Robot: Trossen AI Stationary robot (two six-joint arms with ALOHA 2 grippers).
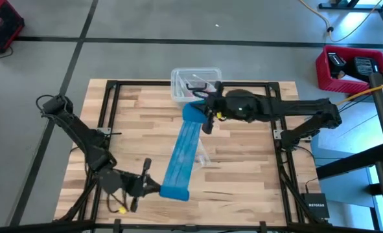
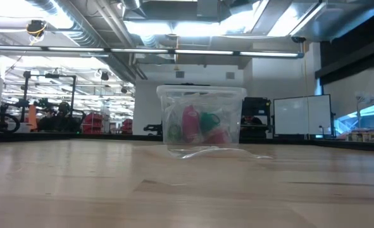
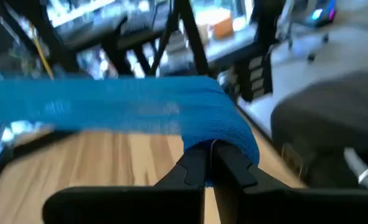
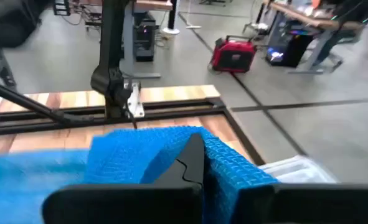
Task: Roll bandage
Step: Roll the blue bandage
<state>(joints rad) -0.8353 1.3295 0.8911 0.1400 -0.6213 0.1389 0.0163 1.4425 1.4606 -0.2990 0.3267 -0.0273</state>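
From my station I can read only one marking: white letters spelling "NETGEAR" on the small flat black box (image 1: pixel 315 206) that sits just off the wooden tabletop's (image 1: pixel 243 175) right near corner. Nothing else I see carries legible writing.

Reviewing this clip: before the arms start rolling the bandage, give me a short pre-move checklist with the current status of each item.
1. Left gripper shut on the bandage at its near end: ok.
2. Right gripper shut on the far end: ok.
3. Bandage stretched between both arms, not yet rolled: ok.
4. Clear lidded box close beside the right gripper; collision clearance: cannot tell.
5. Clear plastic bag lying on the tabletop, well below the bandage: ok.
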